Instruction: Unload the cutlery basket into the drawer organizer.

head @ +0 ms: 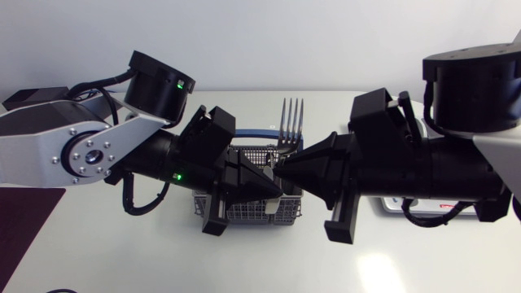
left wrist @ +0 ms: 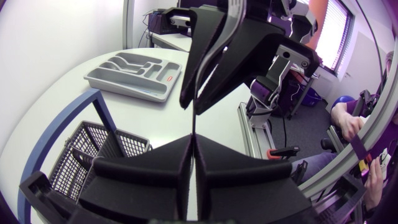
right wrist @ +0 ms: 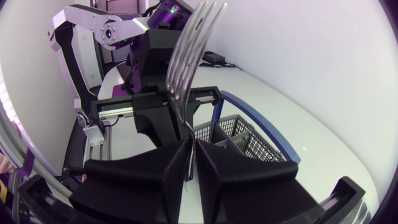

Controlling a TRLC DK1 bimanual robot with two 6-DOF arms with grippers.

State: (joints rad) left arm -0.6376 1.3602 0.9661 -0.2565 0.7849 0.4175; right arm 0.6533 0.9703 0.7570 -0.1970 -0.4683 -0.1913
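Observation:
A metal fork (head: pixel 291 122) stands tines-up above the grey wire cutlery basket (head: pixel 244 210). Over the basket my two grippers meet tip to tip. My left gripper (head: pixel 271 186) is shut on the lower end of the fork's handle (left wrist: pixel 194 122), seen edge-on in the left wrist view. My right gripper (head: pixel 282 171) is shut on the handle just above it, with the fork's tines (right wrist: pixel 189 50) rising from its fingers (right wrist: pixel 161 168). The grey drawer organizer (left wrist: pixel 134 74) lies on the table beyond the basket (left wrist: pixel 81 155) in the left wrist view. In the head view my right arm hides most of it.
The basket's blue carrying handle (head: pixel 254 130) arches up behind the grippers. A dark purple mat (head: pixel 24 220) lies at the table's left front corner. Both arms crowd the space over the basket (right wrist: pixel 242 134).

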